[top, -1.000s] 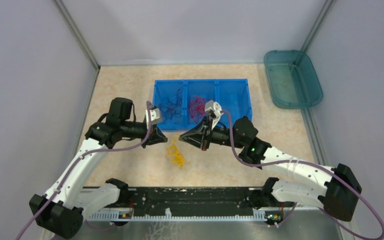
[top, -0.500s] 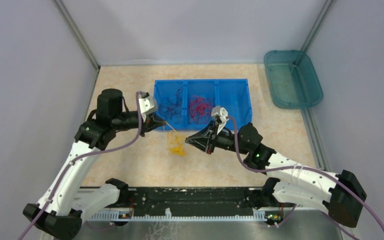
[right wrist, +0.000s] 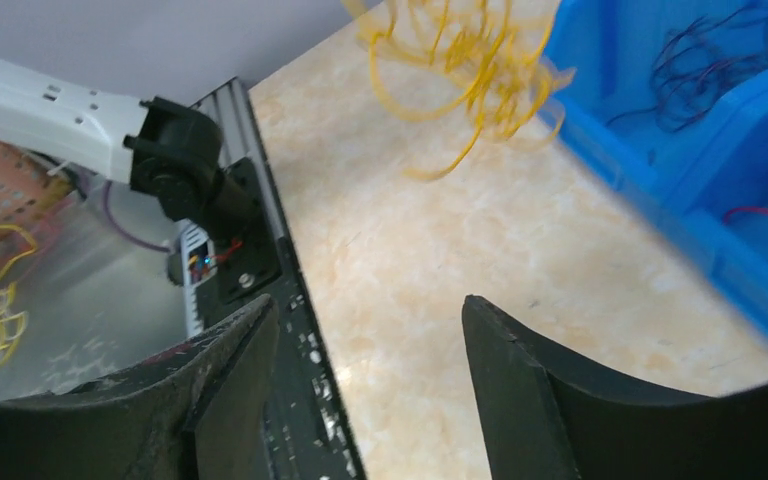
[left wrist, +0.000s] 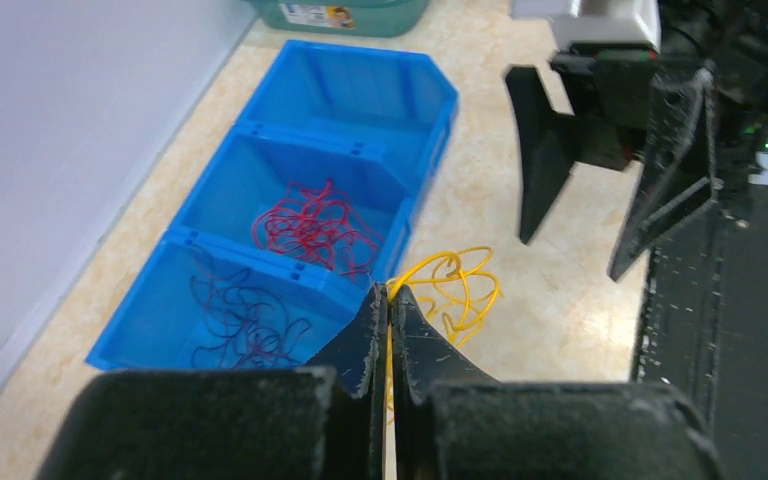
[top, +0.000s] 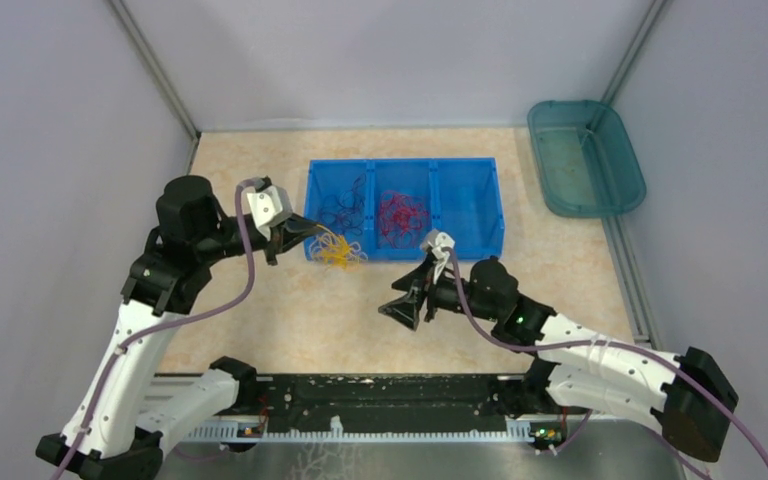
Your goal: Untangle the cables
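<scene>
The left gripper [top: 307, 229] pinches the yellow cable [top: 338, 250] (a loose curl) by the blue bin [top: 470, 195], near-left corner; the right gripper [top: 407, 303] gapes empty.

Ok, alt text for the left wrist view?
The left gripper, jaws shut, pinches the yellow cable beside a blue three-compartment bin. Red cables lie in its middle compartment, dark cables in the nearest. The right gripper stands open opposite.

Three curly cable bunches, one colour each

We've got the yellow-orange cables [top: 337, 250] as a loose, loopy bundle hanging from the pinched-shut left gripper [top: 307, 231], right at the near left corner of the blue bin [top: 406, 162]. The dark navy cables [top: 344, 210] lie coiled in its left compartment, and the red cables [top: 400, 213] sit tangled in the middle one.
</scene>
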### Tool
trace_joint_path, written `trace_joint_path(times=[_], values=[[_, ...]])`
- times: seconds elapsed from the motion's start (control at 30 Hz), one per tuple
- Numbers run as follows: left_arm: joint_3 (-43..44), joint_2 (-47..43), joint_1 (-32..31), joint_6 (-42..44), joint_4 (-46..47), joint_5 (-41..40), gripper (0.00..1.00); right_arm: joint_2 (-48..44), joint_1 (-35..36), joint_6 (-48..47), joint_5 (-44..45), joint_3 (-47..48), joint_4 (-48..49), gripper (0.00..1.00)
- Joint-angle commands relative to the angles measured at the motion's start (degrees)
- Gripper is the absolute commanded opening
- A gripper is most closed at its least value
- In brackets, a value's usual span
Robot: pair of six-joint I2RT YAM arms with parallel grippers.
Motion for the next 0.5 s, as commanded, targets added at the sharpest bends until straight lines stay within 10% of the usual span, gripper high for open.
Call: trace_joint_path(times=[0.0, 0.47], values=[[0.48, -0.83, 0.06, 0.15, -3.66, 8.16, 0.01, -3.29, -0.15, -2.16, 7.25, 7.63, 2.31, 0.73], [0.81, -3.14, 0.00, 2.52, -6.18, 16.14, 0.00, 13.25, -0.15, -2.77, -0.63, 22.28, 10.49, 0.72]])
